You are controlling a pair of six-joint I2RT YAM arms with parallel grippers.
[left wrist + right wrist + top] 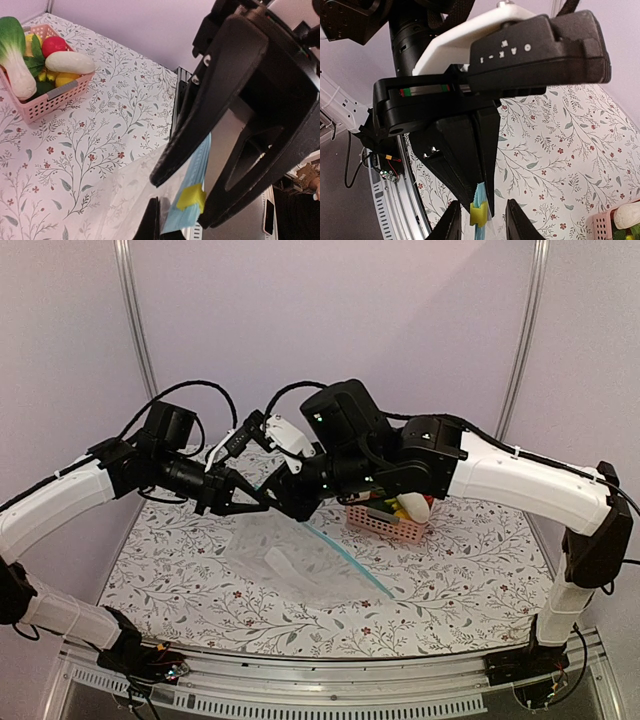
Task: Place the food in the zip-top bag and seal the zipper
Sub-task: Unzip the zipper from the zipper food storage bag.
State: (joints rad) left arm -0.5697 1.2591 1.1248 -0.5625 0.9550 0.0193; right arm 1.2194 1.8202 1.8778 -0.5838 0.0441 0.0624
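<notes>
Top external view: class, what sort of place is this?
Probably a robot lab bench, not a kitchen: left arm and right arm mounted on a cloth-covered table, plain partition walls, toy food in a pink basket.

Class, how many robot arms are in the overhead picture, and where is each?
2. The left arm reaches in from the left edge; the right arm reaches in from the right. They meet above the clear bag at mid-table. None seems hidden.

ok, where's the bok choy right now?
In the pink basket, right of centre in the top view, under the right arm; the left wrist view shows the bok choy at the basket's left end, near the red fruit.
</notes>
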